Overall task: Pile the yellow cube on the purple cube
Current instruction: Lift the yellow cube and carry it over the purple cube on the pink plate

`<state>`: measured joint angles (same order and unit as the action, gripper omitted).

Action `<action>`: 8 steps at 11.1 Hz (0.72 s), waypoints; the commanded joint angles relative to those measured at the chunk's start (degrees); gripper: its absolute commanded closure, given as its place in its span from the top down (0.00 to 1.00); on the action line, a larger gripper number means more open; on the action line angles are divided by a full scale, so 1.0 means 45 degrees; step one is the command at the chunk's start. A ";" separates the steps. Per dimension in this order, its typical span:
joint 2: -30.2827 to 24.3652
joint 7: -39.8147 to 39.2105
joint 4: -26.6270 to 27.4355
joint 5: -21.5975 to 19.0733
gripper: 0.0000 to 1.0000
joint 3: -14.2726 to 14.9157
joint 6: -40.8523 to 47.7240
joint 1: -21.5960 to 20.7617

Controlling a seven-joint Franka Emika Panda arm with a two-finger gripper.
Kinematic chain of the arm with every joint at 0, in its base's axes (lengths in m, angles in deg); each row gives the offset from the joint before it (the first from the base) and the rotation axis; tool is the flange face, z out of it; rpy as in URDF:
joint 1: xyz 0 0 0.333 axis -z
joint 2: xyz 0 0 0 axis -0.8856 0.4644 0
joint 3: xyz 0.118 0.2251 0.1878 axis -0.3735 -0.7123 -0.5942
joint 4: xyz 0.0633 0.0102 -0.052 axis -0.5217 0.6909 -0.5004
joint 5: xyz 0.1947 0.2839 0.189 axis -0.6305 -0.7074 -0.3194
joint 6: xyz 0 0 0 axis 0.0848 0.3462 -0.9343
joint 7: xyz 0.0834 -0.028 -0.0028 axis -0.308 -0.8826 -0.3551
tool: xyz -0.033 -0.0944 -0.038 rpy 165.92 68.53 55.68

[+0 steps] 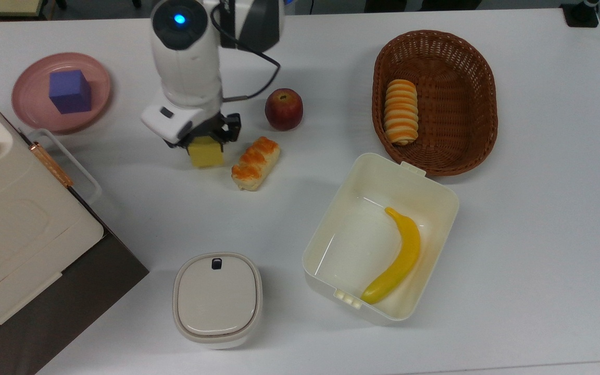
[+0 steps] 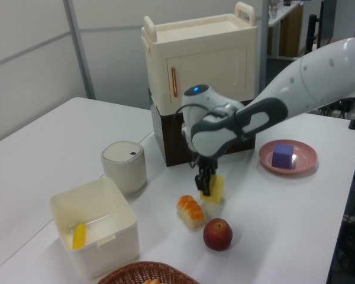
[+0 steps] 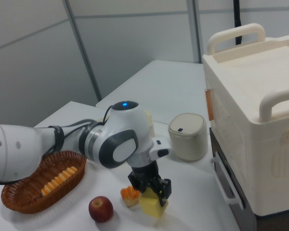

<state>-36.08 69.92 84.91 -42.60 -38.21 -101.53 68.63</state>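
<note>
You're gripping the yellow cube (image 1: 205,154) in closed jaws, seemingly lifting it off the desk (image 1: 539,208). Still needing doing: carrying it to the purple cube (image 1: 70,92).

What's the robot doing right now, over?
Fingers shut on yellow cube, lifted off table. Purple cube waiting on pink plate. Path looks clear.

From the gripper (image 1: 204,139) I see bare table (image 1: 123,140) toward ten o'clock in the top view, up to the pink plate (image 1: 99,99). At three o'clock the bread roll (image 1: 255,162) and apple (image 1: 284,108) stand close.
</note>
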 commanded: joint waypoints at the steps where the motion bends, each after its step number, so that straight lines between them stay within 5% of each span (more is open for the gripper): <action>1: -0.1320 0.0158 -0.0192 0.0112 0.41 0.0038 0.1753 0.0961; 3: -0.1711 -0.0113 -0.0135 0.0132 0.41 0.0038 0.1796 0.1858; 8: -0.1654 -0.4226 0.0274 0.0132 0.42 0.0019 0.1621 0.4844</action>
<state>-42.51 59.54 83.86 -42.55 -37.91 -94.29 84.95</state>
